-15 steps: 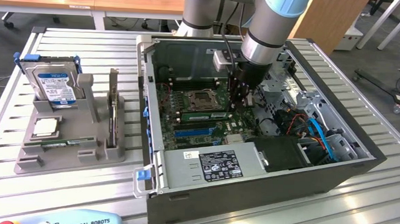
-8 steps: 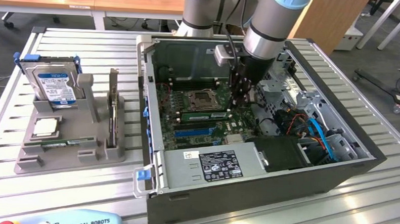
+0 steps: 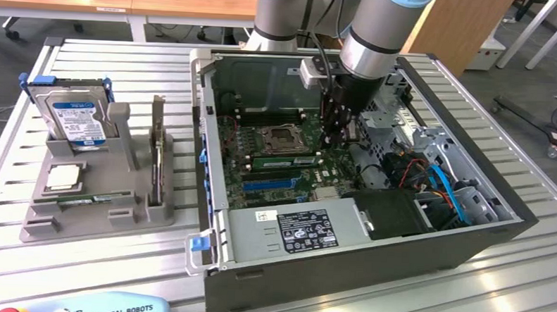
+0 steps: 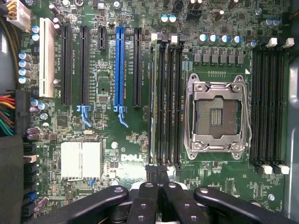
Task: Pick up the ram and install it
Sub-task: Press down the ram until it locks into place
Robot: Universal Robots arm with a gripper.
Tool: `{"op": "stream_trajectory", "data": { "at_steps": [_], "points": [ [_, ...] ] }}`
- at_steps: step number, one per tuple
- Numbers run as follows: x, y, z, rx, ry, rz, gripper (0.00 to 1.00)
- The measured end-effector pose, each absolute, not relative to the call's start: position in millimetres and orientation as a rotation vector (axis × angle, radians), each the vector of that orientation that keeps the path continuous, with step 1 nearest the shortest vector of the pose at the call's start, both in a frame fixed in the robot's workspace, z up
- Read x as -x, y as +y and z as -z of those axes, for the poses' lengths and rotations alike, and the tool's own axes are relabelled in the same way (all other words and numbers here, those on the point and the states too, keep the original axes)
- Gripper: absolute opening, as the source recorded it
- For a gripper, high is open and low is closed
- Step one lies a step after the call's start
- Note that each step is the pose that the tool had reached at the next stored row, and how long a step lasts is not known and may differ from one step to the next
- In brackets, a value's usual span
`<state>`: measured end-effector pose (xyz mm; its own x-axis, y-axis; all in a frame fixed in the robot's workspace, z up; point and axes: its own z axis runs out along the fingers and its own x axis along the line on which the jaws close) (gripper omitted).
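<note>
Motherboard [image 4: 117, 140] below; shut pincer [image 4: 156, 175] over ram [image 4: 153, 107].

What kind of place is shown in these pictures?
Probably a robotics lab or test workshop: an open computer case lies on a slatted metal table, a grey fixture holds spare parts such as a hard drive, and wooden desks stand behind.
</note>
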<state>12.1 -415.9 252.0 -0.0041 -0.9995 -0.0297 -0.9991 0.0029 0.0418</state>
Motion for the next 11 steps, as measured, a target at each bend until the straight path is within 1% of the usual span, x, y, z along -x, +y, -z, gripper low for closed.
{"op": "stream_trajectory", "data": {
  "at_steps": [11],
  "points": [
    [14, -416, -251, -2.212, -2.219, 0.078, 0.1]
  ]
}}
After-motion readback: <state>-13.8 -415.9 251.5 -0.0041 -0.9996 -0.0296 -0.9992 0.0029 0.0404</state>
